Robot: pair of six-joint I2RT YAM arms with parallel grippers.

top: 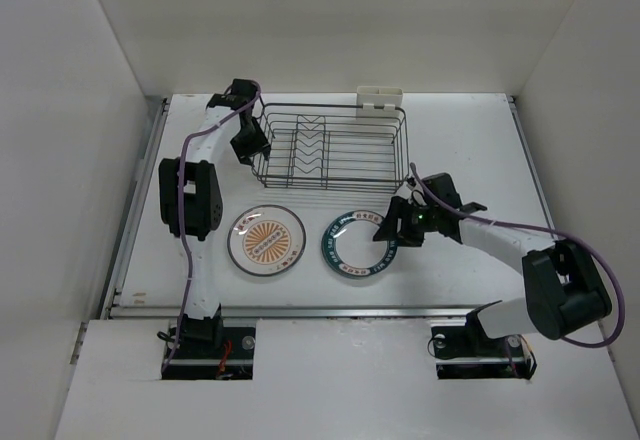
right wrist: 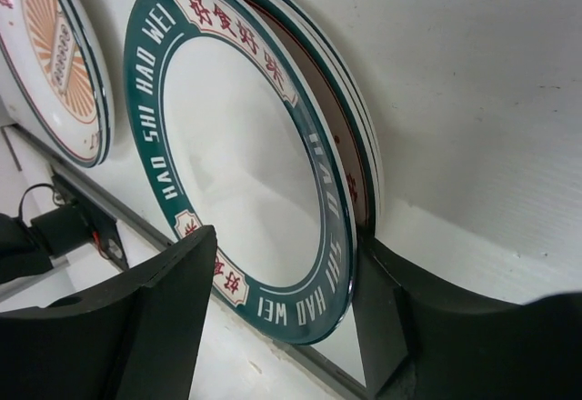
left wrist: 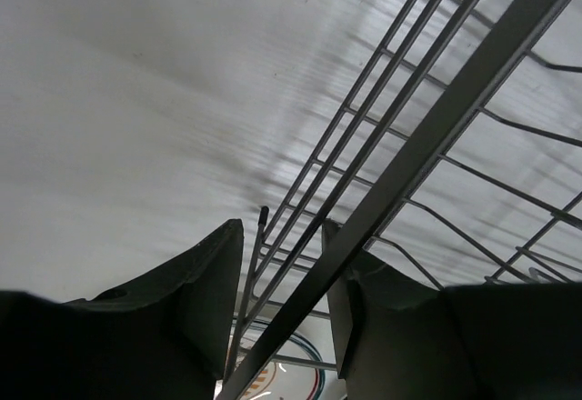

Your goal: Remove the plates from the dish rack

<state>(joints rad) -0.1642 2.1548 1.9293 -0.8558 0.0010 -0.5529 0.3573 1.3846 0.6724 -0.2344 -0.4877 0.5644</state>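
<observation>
The white desk point(top: 480, 140) carries the empty dish rack point(top: 335, 147) at 12 o'clock. The left gripper point(top: 250, 147) is spread astride a wire at the rack's 9 o'clock end. Toward 6 o'clock lie a sunburst plate point(top: 266, 241) and a teal-rimmed plate point(top: 336, 256). The right gripper point(top: 387, 233) gapes around the teal-rimmed plate's 3 o'clock edge.

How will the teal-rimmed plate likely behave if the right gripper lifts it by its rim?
The teal-rimmed plate looks rigid and glazed, so it probably won't flex but might slip in the right gripper. It rests on another plate, so it may slide sideways if pushed. Held at one edge, it could tilt.
</observation>
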